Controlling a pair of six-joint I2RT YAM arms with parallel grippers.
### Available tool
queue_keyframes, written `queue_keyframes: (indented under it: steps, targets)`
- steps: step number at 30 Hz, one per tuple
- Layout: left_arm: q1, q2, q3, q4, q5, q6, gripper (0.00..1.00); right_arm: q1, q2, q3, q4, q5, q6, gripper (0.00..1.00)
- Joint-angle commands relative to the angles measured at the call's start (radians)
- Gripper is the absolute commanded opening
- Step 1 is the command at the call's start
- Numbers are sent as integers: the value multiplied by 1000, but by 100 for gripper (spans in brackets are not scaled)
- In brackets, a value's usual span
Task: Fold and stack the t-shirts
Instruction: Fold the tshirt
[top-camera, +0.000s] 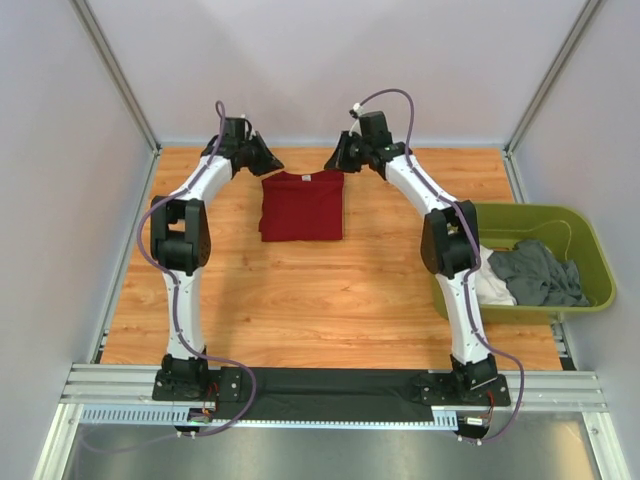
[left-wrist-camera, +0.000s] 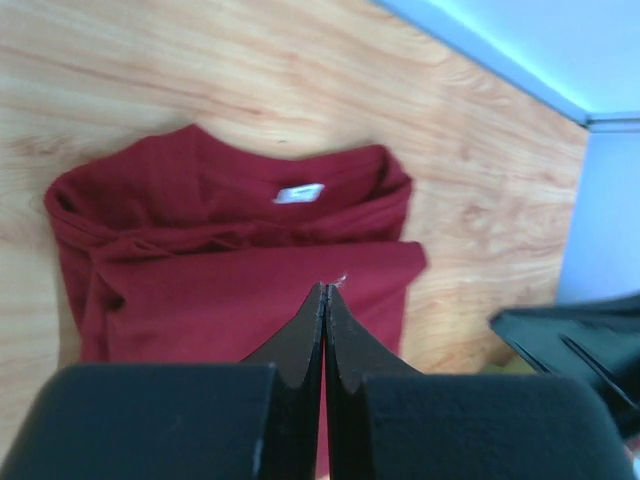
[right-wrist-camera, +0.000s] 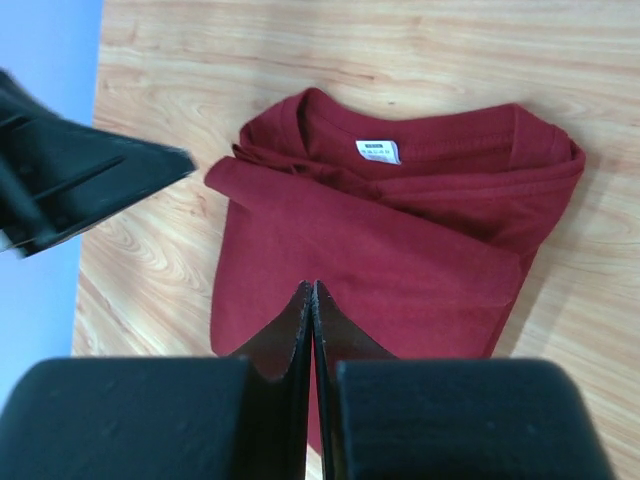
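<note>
A dark red t-shirt (top-camera: 302, 205) lies folded into a rough rectangle at the far middle of the wooden table, neck label (left-wrist-camera: 299, 193) facing up. My left gripper (top-camera: 272, 163) hovers at its far left corner and is shut, with nothing between the fingers. At the far right corner my right gripper (top-camera: 336, 160) is also shut and empty. In the left wrist view the closed tips (left-wrist-camera: 325, 290) sit over the red cloth (left-wrist-camera: 200, 260). The right wrist view shows its closed tips (right-wrist-camera: 313, 288) above the same shirt (right-wrist-camera: 400, 240). A dark grey t-shirt (top-camera: 540, 272) and a white t-shirt (top-camera: 492, 288) lie crumpled in the tub.
An olive-green plastic tub (top-camera: 596, 262) stands at the table's right edge, beside the right arm. Grey walls enclose the table on the left, back and right. A black strip and a metal rail run along the near edge by the arm bases.
</note>
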Motion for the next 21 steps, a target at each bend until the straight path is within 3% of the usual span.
queue_keyframes:
  steps: [1,21]
  targets:
    - [5,43,18,89,-1,-22,0,-8,38,-6,23,30,-37,0]
    - [33,283,74,241,-38,-91,0,-4,240,98,153,141,-6,0]
